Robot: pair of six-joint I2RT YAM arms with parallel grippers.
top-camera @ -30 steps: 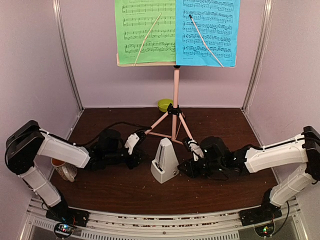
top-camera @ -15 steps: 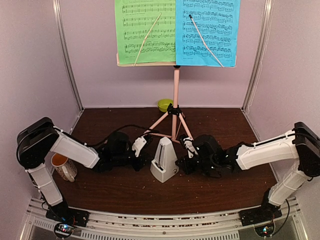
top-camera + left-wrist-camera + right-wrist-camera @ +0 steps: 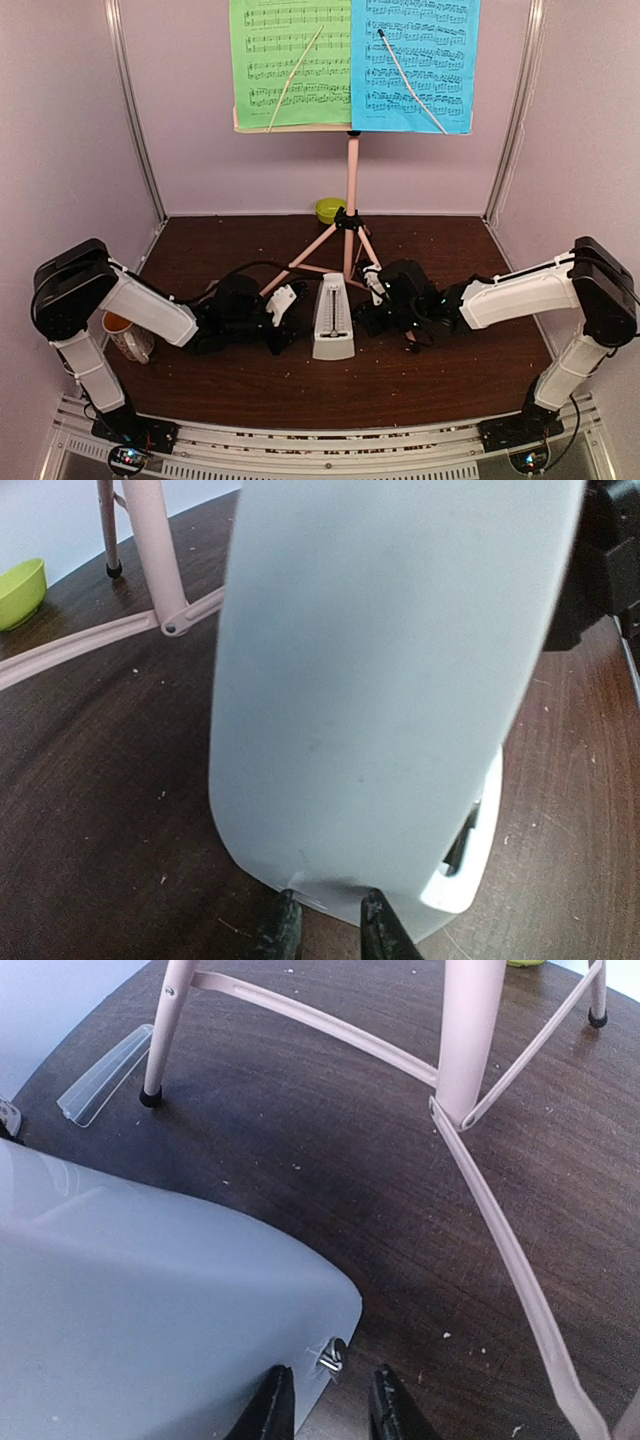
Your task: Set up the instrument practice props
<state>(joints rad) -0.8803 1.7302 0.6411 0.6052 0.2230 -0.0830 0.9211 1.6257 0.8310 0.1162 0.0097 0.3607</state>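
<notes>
Top external shows my left tool (image 3: 289,314) and right tool (image 3: 369,306) flanking the pale metronome (image 3: 333,322) on the counter (image 3: 250,392), seemingly to steady it; clenched or released, I cannot tell.

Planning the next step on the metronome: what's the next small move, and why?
Probably ease the right gripper forward and shut it on the small metal stub, likely the winding key, low on the side of the metronome: it sits just ahead of the parted fingertips. The left gripper is at the opposite side, seemingly bracing.
</notes>
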